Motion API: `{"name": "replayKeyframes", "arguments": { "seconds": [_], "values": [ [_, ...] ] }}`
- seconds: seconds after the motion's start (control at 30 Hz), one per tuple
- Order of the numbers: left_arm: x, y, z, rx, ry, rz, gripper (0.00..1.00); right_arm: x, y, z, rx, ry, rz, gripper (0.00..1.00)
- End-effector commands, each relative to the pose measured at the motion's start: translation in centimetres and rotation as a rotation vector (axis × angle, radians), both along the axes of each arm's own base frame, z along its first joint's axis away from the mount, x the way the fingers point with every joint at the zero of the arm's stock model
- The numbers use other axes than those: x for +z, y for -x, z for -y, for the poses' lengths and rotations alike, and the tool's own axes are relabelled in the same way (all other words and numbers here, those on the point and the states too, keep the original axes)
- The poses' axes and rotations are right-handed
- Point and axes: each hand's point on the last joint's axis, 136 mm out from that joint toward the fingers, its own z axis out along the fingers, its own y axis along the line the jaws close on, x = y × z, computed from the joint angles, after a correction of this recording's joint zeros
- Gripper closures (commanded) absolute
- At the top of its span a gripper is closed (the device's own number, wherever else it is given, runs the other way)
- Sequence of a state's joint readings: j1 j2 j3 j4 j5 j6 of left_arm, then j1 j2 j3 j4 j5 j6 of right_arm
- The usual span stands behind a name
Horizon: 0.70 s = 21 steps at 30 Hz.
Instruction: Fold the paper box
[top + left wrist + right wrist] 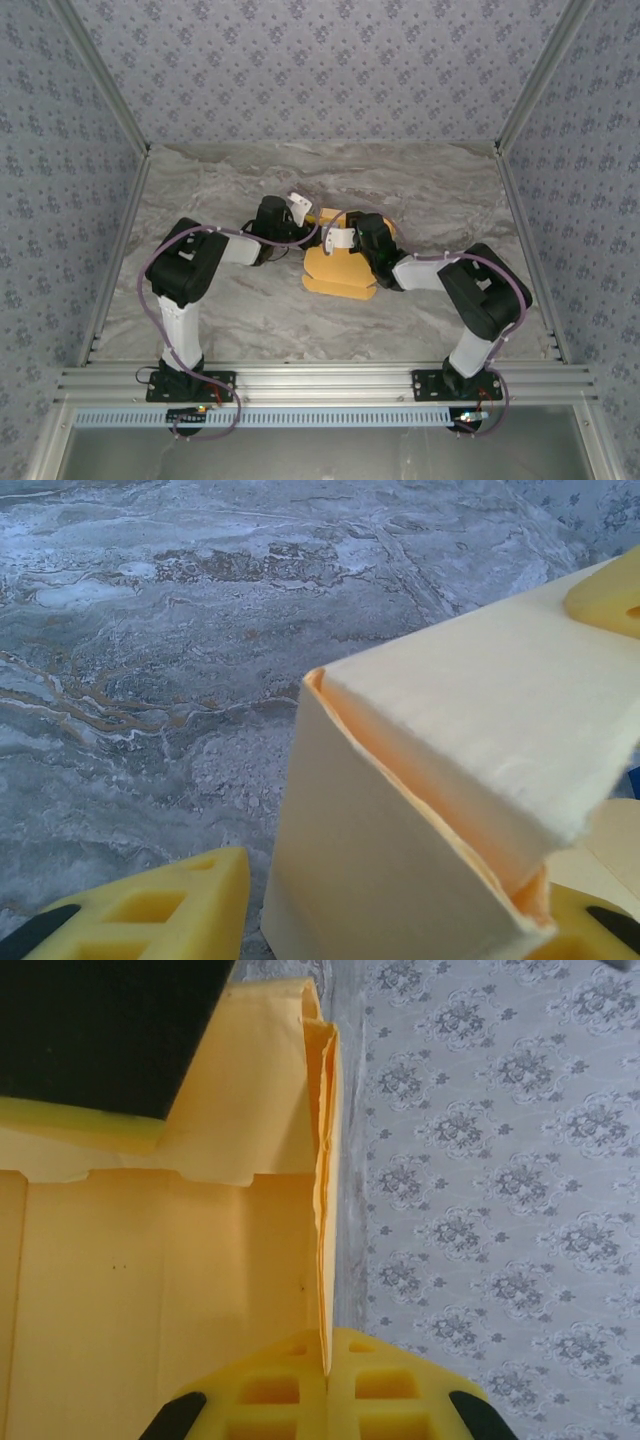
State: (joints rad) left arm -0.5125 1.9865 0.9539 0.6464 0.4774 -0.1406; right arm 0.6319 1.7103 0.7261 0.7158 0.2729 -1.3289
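Note:
The paper box (335,272) is yellow-orange card, partly folded, lying mid-table between both arms. In the left wrist view a raised corner of the paper box (470,710) stands between my left gripper's (395,905) yellow fingers (150,910). A thin strip of table shows between the left finger and the card, so this gripper is open around the corner. My right gripper (326,1370) is shut on the thin doubled edge of an upright wall of the paper box (150,1290). From above, the left gripper (312,215) and right gripper (340,232) meet at the box's far edge.
The marble-patterned table (420,180) is walled by patterned panels at the back and sides. An aluminium rail (320,382) runs along the near edge by the arm bases. The left gripper's black and yellow body (100,1050) sits close over the box in the right wrist view.

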Motion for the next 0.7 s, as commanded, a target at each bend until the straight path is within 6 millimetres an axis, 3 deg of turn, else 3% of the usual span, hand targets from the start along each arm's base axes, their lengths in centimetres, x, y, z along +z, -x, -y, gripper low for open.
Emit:
{"name": "replayKeyframes", "arguments": {
  "seconds": [0.0, 0.23, 0.67],
  "values": [
    [-0.2, -0.2, -0.1, 0.011, 0.011, 0.029, 0.54, -2.4, 0.8, -0.1, 0.03, 0.092, -0.018, 1.0],
    [-0.8, 0.0, -0.4, 0.018, -0.002, 0.04, 0.54, -2.6, 0.9, -0.3, 0.037, 0.106, 0.001, 1.0],
    [-1.1, -1.7, -0.4, 0.148, -0.017, 0.023, 0.59, -2.4, 1.4, -0.5, 0.043, 0.085, -0.027, 1.0]
  ]
}}
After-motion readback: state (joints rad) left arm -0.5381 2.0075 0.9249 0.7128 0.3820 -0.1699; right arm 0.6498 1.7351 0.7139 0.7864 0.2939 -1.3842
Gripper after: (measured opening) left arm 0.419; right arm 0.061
